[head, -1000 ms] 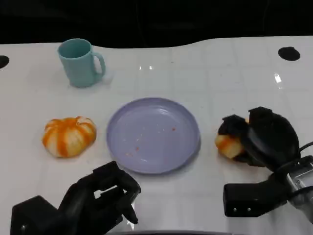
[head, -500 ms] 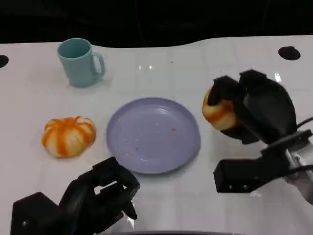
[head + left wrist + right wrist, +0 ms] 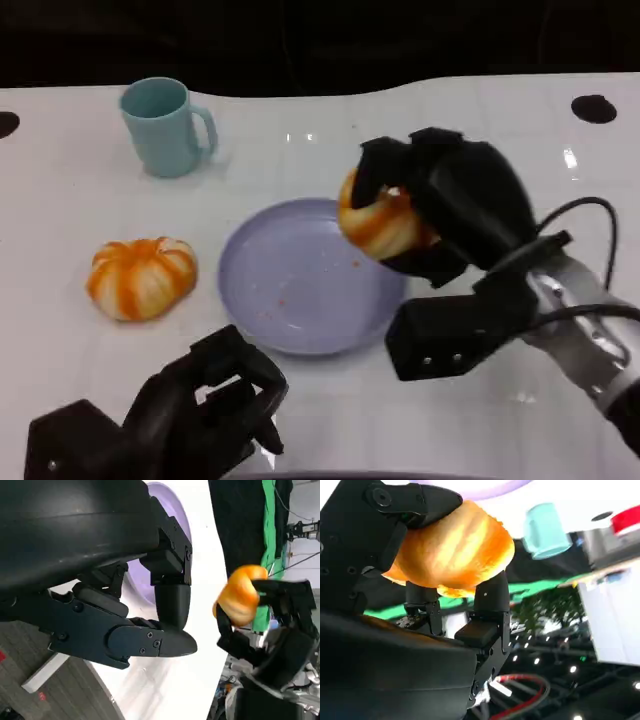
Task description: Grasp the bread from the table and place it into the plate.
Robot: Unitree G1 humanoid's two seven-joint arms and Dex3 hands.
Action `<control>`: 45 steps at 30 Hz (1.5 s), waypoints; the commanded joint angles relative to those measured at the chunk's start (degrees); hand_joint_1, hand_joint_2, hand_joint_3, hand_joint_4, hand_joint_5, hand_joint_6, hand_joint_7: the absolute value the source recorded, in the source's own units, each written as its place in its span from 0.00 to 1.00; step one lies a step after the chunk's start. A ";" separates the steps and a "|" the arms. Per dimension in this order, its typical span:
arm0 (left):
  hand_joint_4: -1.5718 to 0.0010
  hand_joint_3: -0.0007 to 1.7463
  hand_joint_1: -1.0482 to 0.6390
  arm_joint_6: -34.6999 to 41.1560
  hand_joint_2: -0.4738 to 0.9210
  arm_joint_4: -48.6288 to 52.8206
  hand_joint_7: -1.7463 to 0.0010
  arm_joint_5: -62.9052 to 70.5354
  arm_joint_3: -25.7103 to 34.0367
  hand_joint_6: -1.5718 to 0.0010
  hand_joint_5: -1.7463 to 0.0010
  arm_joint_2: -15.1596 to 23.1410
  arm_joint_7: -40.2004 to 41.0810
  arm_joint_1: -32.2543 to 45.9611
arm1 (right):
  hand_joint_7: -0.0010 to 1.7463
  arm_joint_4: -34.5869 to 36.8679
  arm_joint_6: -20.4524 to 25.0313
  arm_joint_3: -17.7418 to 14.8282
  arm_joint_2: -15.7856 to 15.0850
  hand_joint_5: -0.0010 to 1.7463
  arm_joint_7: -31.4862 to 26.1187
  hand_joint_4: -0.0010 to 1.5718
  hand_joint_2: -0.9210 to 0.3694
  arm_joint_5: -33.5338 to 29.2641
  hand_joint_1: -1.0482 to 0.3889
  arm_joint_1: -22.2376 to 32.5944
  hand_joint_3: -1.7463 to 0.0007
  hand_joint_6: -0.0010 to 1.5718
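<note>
My right hand (image 3: 445,205) grips an orange-brown bread roll (image 3: 380,222) and holds it in the air over the right rim of the lilac plate (image 3: 290,280). In the right wrist view the bread roll (image 3: 452,550) sits wrapped in black fingers (image 3: 492,600). From the left wrist the same bread roll (image 3: 242,597) shows in the right hand (image 3: 280,640), beyond the plate (image 3: 170,510). A second striped orange bread (image 3: 140,277) lies on the table left of the plate. My left hand (image 3: 205,405) rests at the front, fingers curled in, holding nothing.
A teal mug (image 3: 165,127) stands at the back left, with the mug (image 3: 545,530) in the right wrist view too. The white table (image 3: 480,120) ends at a dark back edge. A black round mark (image 3: 593,108) is at the far right.
My right hand has lifted the bread roll off the table right of the plate and carried it up and leftward over the plate's rim. The left hand has stayed put.
</note>
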 commanded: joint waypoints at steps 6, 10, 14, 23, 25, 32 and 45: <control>0.57 0.18 0.28 0.32 1.00 -1.65 0.14 0.25 -1.01 0.63 0.00 0.12 0.92 1.57 | 0.99 11.24 -2.77 3.83 6.31 1.00 -4.68 0.63 0.48 -2.17 0.59 -5.75 0.21 0.50; 0.58 0.17 0.28 0.60 1.00 -1.85 0.15 -0.74 -0.94 0.62 0.00 -0.08 0.78 1.87 | 1.00 16.82 -2.81 4.25 8.82 1.00 -6.95 0.62 0.48 -2.03 0.61 -7.05 0.22 0.49; 0.58 0.17 0.28 0.97 1.00 -2.09 0.15 -1.12 -1.07 0.62 0.00 0.06 0.68 2.04 | 1.00 21.19 -3.10 4.10 10.25 1.00 -7.73 0.60 0.44 -1.54 0.62 -8.00 0.27 0.47; 0.58 0.17 0.29 1.29 1.00 -2.60 0.15 -0.80 -1.09 0.63 0.00 0.28 0.81 2.28 | 0.10 20.13 0.76 4.55 8.77 0.41 3.04 0.28 0.06 -0.45 0.45 -8.34 0.82 0.40; 0.59 0.17 0.29 1.08 1.00 -2.53 0.15 -0.57 -1.15 0.63 0.00 0.34 0.82 2.27 | 0.02 18.33 1.10 4.66 7.88 0.31 6.21 0.13 0.01 -0.32 0.36 -7.90 0.87 0.29; 0.59 0.18 0.28 0.40 1.00 -2.04 0.14 -0.04 -1.18 0.63 0.00 0.28 1.04 2.02 | 0.00 5.53 4.58 3.42 3.74 0.15 19.08 0.00 0.00 2.39 0.20 -3.16 0.83 0.12; 0.57 0.18 0.27 -0.04 1.00 -1.48 0.14 0.59 -1.05 0.62 0.00 0.22 1.01 1.41 | 0.01 -20.33 4.89 -3.28 -5.33 0.17 31.02 0.00 0.00 12.04 0.18 11.62 0.86 0.11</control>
